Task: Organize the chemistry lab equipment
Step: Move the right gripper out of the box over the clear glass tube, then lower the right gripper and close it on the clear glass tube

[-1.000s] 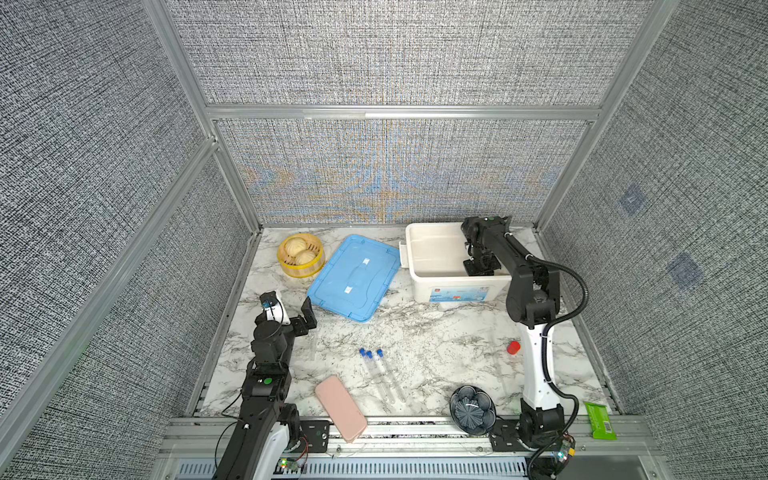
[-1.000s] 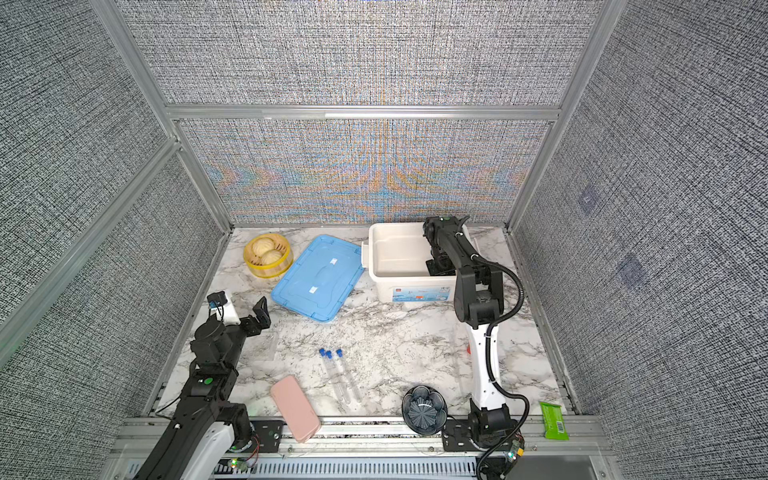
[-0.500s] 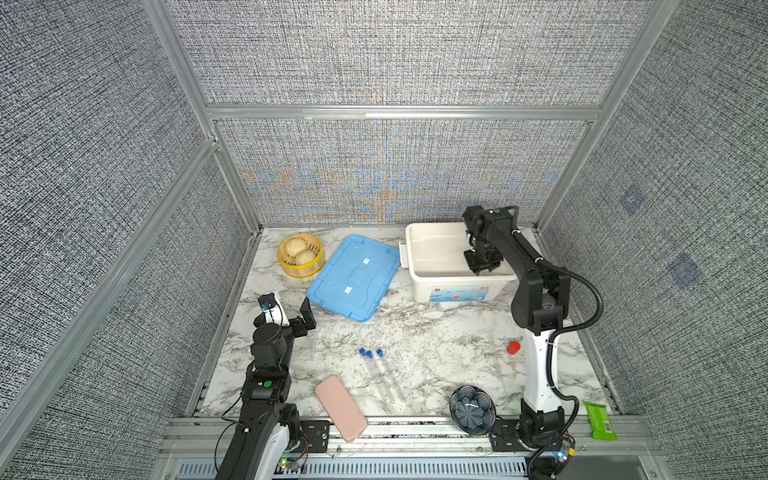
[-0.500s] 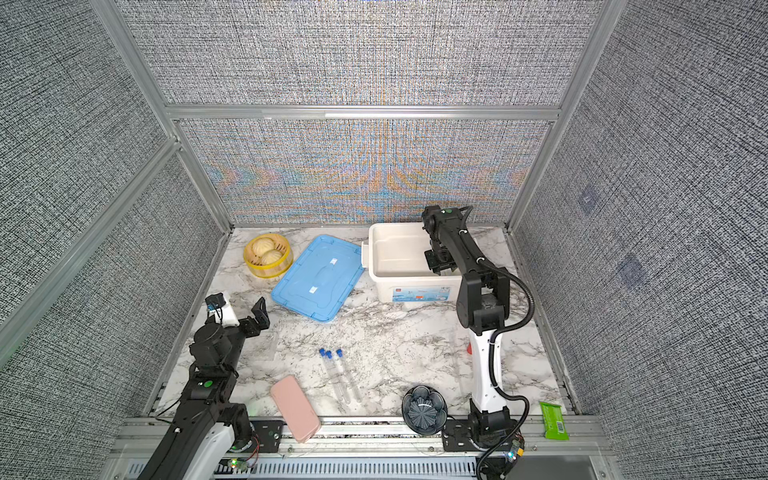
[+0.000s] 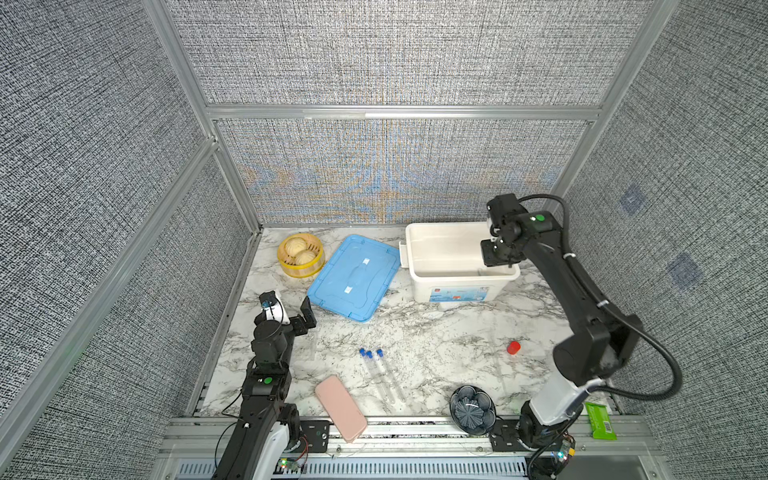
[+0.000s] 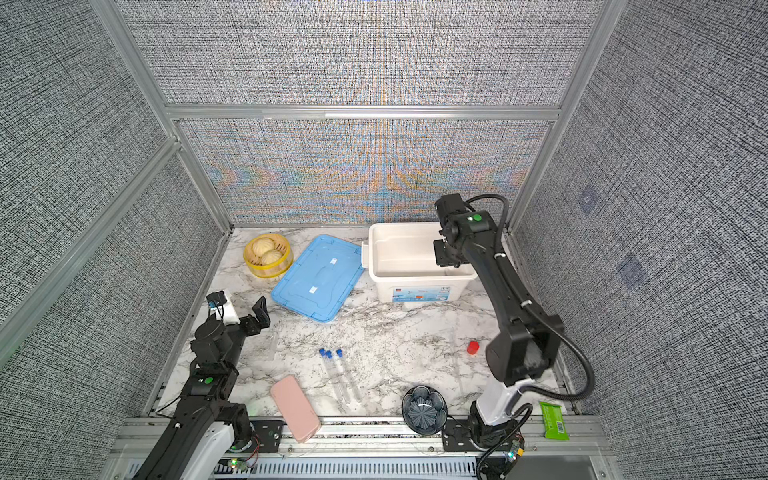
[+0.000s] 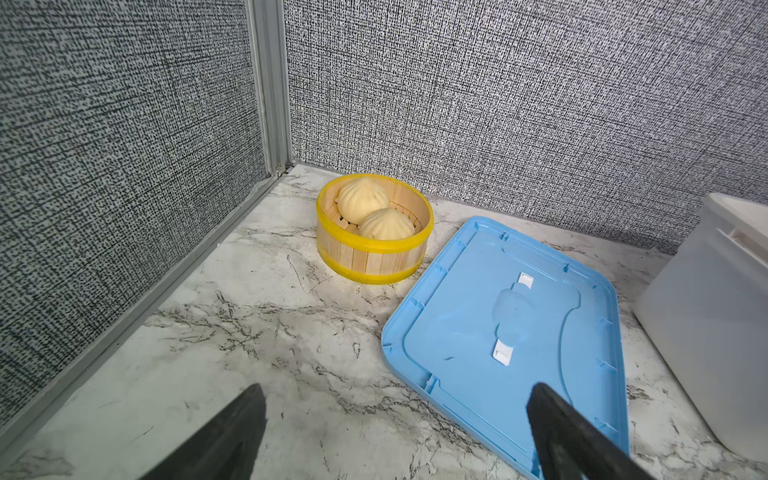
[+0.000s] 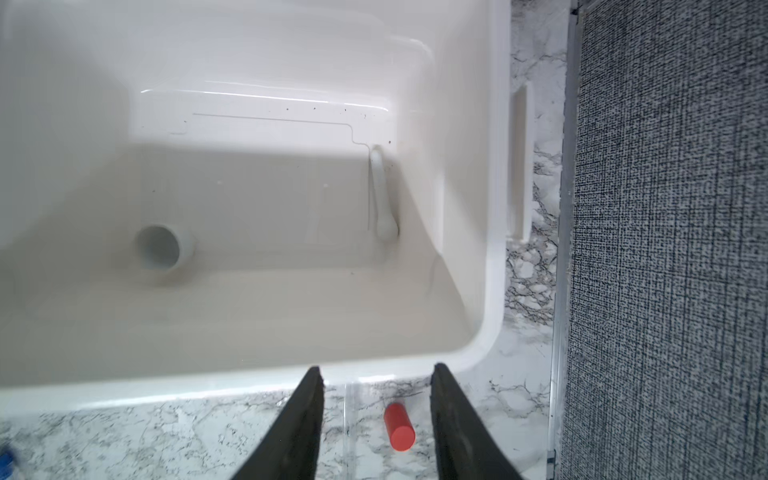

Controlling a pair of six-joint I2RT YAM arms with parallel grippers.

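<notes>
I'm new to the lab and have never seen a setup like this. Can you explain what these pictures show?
Two black robot arms stand at the front edge of a marble table. Two pictures look down from overhead on the whole scene; the other two come from a camera on each arm's wrist. On the table lie three blue-capped tubes, a pink case, a blue lid and a basket of buns. The right arm's tool hangs over an open white bin, where a small white mortar and pestle lie. The left tool points toward the basket. Both tools are open and hold nothing.
</notes>
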